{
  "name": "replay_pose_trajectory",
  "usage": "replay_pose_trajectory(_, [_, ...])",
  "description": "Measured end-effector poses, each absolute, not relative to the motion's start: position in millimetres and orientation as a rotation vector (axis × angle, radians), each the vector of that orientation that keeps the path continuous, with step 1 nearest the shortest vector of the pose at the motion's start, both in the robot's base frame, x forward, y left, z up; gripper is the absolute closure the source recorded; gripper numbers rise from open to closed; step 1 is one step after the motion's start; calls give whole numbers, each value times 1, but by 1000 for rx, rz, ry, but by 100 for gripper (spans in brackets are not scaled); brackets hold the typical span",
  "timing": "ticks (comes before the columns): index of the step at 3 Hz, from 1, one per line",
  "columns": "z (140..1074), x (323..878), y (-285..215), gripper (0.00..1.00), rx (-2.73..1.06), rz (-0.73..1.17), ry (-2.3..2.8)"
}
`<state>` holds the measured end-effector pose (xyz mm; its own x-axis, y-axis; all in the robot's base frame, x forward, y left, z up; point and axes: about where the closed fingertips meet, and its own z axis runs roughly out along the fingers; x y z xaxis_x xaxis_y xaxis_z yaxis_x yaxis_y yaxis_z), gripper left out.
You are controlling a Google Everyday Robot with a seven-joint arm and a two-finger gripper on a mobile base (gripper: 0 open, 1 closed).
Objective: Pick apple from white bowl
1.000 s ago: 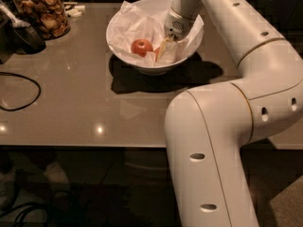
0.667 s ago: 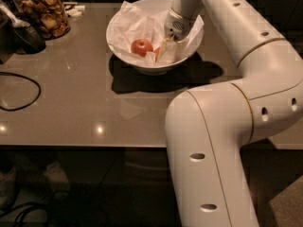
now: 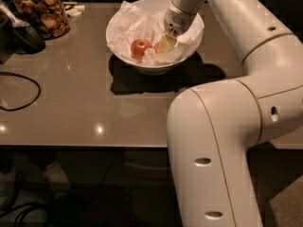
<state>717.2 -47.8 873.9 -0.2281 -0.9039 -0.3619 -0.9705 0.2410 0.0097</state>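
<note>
The white bowl [image 3: 118,41], lined with crumpled white paper, stands at the back middle of the table. My gripper [image 3: 165,43] reaches down into its right half from behind. A small orange-red apple [image 3: 155,46] shows only as a sliver right against the gripper's left side, and the rest is hidden. A rounder red apple [image 3: 140,48] with a pale patch lies just left of it, apart from the gripper. I cannot see whether the gripper holds anything.
A glass jar of brown snacks [image 3: 41,13] stands at the back left, with a dark object [image 3: 21,34] beside it. A black cable [image 3: 19,91] loops on the table's left side. My white arm [image 3: 222,126] fills the right foreground and covers the table's front right.
The gripper stays low in the bowl at nearly the same spot. The rounder red apple has not moved. A sliver of orange-red still shows beside the gripper.
</note>
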Motion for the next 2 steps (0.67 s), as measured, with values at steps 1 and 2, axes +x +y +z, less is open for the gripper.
replay_pose_trajectory(1, [896, 713, -41, 100, -1742, 283, 2201])
replay_pose_trajectory(2, [901, 707, -36, 100, -1756, 266, 2190])
